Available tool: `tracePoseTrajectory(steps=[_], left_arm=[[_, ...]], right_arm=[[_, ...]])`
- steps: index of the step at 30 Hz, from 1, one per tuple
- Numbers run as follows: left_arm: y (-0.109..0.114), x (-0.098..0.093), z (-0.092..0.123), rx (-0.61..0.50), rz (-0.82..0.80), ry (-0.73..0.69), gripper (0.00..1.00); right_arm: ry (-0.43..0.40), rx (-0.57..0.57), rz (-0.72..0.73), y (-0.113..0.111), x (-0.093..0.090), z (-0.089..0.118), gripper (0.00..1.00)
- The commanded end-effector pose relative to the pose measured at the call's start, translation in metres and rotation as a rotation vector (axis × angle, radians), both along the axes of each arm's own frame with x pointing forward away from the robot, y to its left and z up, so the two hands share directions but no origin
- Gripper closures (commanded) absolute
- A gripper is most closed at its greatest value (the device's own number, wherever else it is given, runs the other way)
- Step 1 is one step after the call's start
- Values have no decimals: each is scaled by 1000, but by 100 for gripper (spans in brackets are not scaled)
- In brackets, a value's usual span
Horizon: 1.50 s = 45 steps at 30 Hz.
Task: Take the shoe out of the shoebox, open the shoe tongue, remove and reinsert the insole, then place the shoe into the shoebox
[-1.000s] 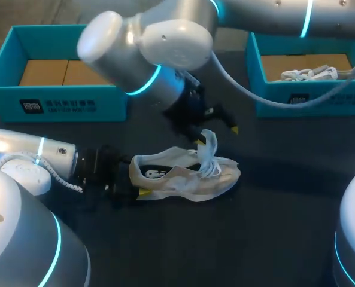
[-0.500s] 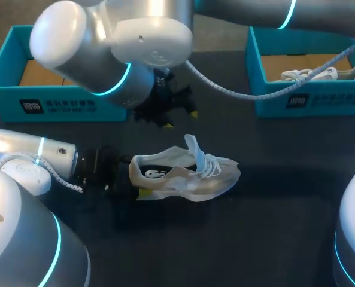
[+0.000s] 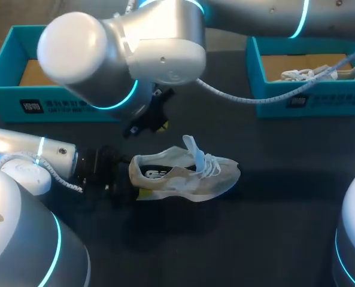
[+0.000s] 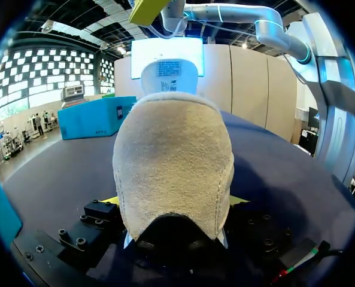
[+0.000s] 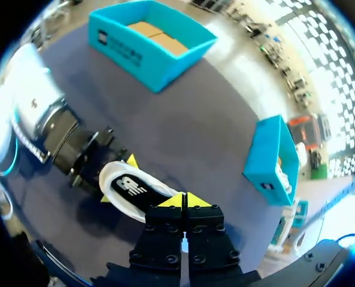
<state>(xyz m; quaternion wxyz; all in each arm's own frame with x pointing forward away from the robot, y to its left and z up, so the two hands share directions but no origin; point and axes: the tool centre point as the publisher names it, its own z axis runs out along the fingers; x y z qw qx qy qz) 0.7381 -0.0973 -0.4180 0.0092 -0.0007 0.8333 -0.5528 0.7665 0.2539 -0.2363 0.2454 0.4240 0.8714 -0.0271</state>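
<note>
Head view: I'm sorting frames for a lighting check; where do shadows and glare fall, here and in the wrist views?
Head view: the shoe casts a faint shadow on the dark table; the right arm shows bright highlights. Left wrist view: the shoe is evenly lit, dark only at the left claw. Right wrist view: no glare on the table.

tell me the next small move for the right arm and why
Probably open the right end effector and lower it into the shoe to pinch the insole. The tongue already stands up, the insole lies inside, the left end effector is shut on the heel, steadying the shoe on the table, and the right end effector hangs shut and empty above the heel end.
</note>
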Motion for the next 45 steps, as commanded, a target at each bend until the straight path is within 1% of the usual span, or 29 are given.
tracePoseTrajectory(steps=[1,12,14,18,22,25,29,35,41,43,45], left_arm=[[2,0,-2,3,-1,0,100],[2,0,-2,3,-1,0,100],[2,0,-2,3,-1,0,100],[2,0,-2,3,-1,0,100],[2,0,-2,3,-1,0,100],[2,0,-2,3,-1,0,100],[2,0,-2,3,-1,0,100],[2,0,-2,3,-1,0,100],[2,0,-2,3,-1,0,100],[2,0,-2,3,-1,0,100],[2,0,-2,3,-1,0,100]], right_arm=[[113,105,245,-13,3,0,100],[113,105,245,-13,3,0,100],[127,144,258,-15,-1,-5,100],[138,161,297,-19,-11,-15,100],[181,159,359,-13,-19,-32,100],[230,155,398,-8,-22,-45,100],[274,157,432,-3,-23,-58,100],[337,165,473,-2,-21,-77,100],[379,139,496,-3,-21,-90,100],[417,90,497,-5,-22,-96,100],[417,90,497,-5,-22,-96,100]])
